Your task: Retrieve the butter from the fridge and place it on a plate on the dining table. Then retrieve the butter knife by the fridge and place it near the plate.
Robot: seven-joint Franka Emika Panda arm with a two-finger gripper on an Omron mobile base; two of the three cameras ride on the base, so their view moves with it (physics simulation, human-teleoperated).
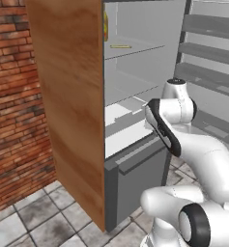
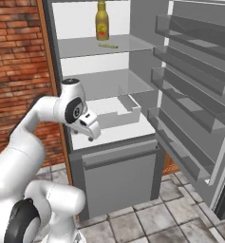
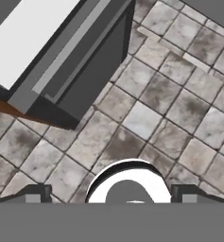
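**Fridge open, my tool parked over the floor**

The fridge (image 2: 133, 71) stands open across the middle and right of the right base view, its door swung out to the right with grey door racks (image 2: 190, 90) running down it. On the top shelf, upper centre of that view, sits a yellow-brown bottle (image 2: 101, 21), and a thin flat yellowish thing (image 2: 108, 45) lies on the shelf just in front of it; I cannot tell whether that is the butter. A white bin (image 2: 116, 111) sits on a lower shelf, mid-frame, and the grey drawer front (image 2: 118, 178) is below it.

My tool (image 2: 90, 133) hangs left of centre in that view, in front of the lowest white shelf. In the hand view its two tips (image 3: 33, 196) show at the bottom corners, set wide apart with nothing between them, above grey floor tiles (image 3: 179, 108). A brick wall (image 1: 14, 106) fills the left of the left base view, beside a wood panel (image 1: 70, 96).
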